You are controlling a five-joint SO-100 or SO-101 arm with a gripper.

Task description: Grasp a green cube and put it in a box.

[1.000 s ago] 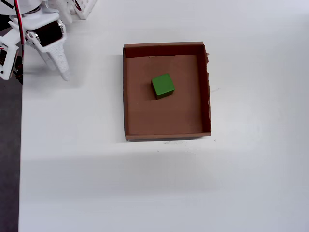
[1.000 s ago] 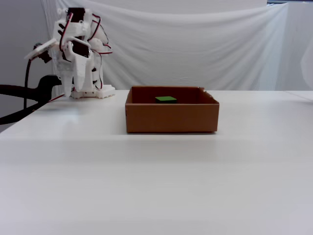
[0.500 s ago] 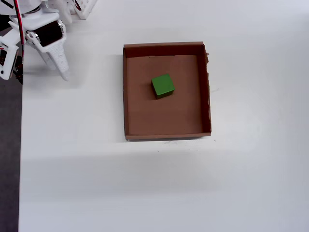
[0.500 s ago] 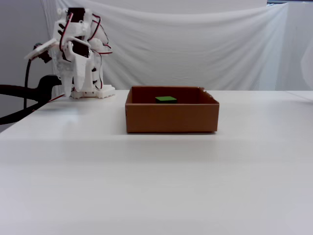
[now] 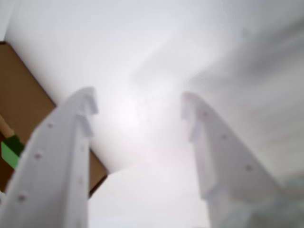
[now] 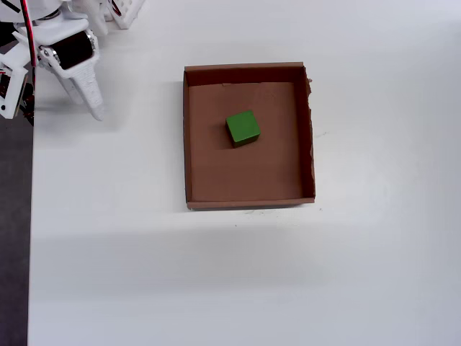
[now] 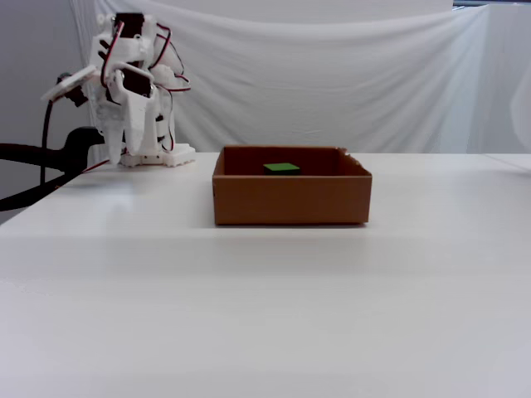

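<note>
The green cube lies inside the brown cardboard box, a little above its middle in the overhead view. From the fixed view only the cube's top shows over the box's front wall. My gripper hangs off to the upper left, well away from the box and close to the table's left edge. In the wrist view the gripper is open, with only bare white table between its white fingers. A corner of the box and a sliver of the cube show at that view's left edge.
The arm's white base stands at the table's back left corner. The table's left edge drops to dark floor. A black clamp and cable stick out at the left. A white curtain hangs behind the table.
</note>
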